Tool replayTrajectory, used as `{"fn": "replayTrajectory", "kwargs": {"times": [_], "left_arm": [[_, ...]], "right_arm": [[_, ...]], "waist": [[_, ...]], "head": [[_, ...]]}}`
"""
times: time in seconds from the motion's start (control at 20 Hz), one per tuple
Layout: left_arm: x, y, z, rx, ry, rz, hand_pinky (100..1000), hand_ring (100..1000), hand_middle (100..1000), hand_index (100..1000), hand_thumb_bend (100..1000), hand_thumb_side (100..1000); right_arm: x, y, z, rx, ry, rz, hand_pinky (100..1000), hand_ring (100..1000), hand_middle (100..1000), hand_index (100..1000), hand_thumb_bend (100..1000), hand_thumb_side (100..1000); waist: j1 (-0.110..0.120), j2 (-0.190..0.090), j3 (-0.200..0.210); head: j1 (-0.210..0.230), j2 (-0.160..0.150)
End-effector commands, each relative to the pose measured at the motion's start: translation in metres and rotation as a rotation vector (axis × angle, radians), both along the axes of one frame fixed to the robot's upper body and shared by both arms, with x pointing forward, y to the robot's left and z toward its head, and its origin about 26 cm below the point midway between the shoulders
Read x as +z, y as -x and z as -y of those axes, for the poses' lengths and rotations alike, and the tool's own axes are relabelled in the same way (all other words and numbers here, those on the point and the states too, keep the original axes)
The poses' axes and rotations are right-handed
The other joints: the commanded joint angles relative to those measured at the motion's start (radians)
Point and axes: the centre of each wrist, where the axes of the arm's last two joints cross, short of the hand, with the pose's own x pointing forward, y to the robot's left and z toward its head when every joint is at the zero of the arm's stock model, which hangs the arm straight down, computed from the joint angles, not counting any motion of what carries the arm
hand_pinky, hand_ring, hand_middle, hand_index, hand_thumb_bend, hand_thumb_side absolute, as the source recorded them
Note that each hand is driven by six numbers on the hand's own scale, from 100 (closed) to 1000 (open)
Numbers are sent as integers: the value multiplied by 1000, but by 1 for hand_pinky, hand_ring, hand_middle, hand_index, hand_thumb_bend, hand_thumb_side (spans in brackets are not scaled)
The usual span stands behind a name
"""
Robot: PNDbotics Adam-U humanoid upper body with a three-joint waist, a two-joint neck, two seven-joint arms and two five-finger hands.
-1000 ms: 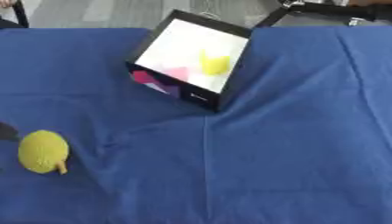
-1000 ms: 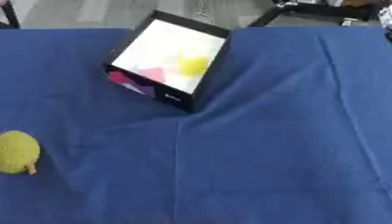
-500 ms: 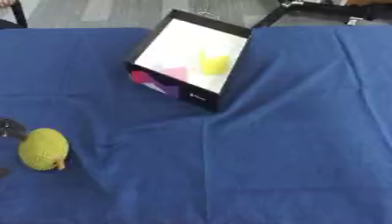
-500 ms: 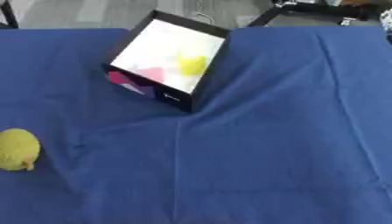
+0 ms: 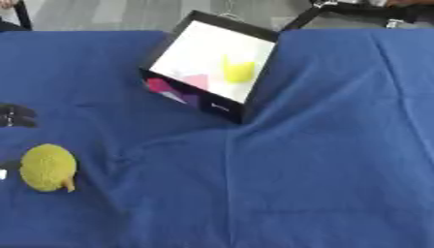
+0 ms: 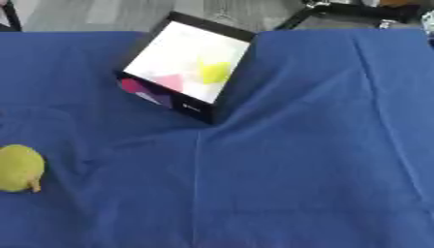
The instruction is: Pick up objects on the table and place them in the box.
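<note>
While a yellow item [image 5: 238, 71] and a pink one [image 5: 196, 81] already lie inside the black box [image 5: 254, 87], one job left, by the look of it: bumpy yellow-green fruit [image 5: 48, 167] on the blue cloth [image 5: 322, 160], well apart from the box. Left hand [image 5: 13, 116] barely in view at the edge, just beside the fruit; fingers impossible to judge. Right hand nowhere visible.

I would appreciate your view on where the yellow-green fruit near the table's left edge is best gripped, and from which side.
Probably round the wide middle of the fruit, coming from above. It lies on its side on the blue cloth, its small stem pointing toward the near edge, so the rounded flanks are free. The left hand, just beyond it at the left edge, is nearest.
</note>
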Motion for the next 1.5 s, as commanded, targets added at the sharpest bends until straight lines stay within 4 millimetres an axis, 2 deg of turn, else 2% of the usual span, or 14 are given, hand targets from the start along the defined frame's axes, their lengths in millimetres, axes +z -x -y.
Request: {"fn": "replayTrajectory", "kwargs": {"times": [0.05,0.3,0.5,0.7,0.9,1.15,1.3,1.4,1.45,1.5], "left_arm": [[6,-7,-3,2,-11,-13,921,906,891,954,314,580],[-7,-22,1,2,-30,-47,921,904,884,948,292,633],[-21,-30,4,-8,-68,-123,925,909,885,946,279,726],[-30,-32,2,-10,-115,-188,932,916,887,944,280,770],[-33,-31,-1,-4,-173,-224,936,923,888,945,319,807],[-44,-30,-1,-5,-179,-278,925,899,855,924,242,828],[-49,-31,0,3,-143,-303,899,844,799,887,161,723],[-49,-31,2,8,-102,-298,857,781,738,813,113,593],[-48,-30,3,10,-86,-295,857,781,738,813,113,593],[-47,-30,4,12,-71,-292,821,749,697,765,101,471]], "right_arm": [[12,0,3,-1,19,29,1000,1000,1000,893,100,470],[12,-2,0,9,18,27,1000,1000,1000,893,100,470],[13,-3,-2,15,18,31,1000,1000,1000,893,100,470],[13,-3,-2,18,20,30,1000,1000,1000,893,100,470],[13,-3,-2,19,22,26,1000,1000,1000,893,100,470],[12,-3,-3,24,21,21,1000,1000,1000,892,100,470],[11,-3,-2,21,21,20,1000,1000,1000,892,100,470],[11,-3,-2,19,20,20,1000,1000,1000,892,100,470],[11,-3,-2,18,20,21,1000,1000,1000,892,100,470],[11,-3,-2,19,19,21,1000,1000,1000,892,100,470]], "waist": [[-11,-9,-4],[-13,-7,-11],[-12,-3,-17],[-10,1,-21],[-7,4,-22],[-5,6,-23],[-5,7,-25],[-5,8,-24],[-5,9,-24],[-4,9,-23]], "head": [[8,-1],[15,-1],[19,-1],[20,-1],[23,-1],[28,-1],[27,-1],[26,-1],[26,-1],[26,-1]]}}
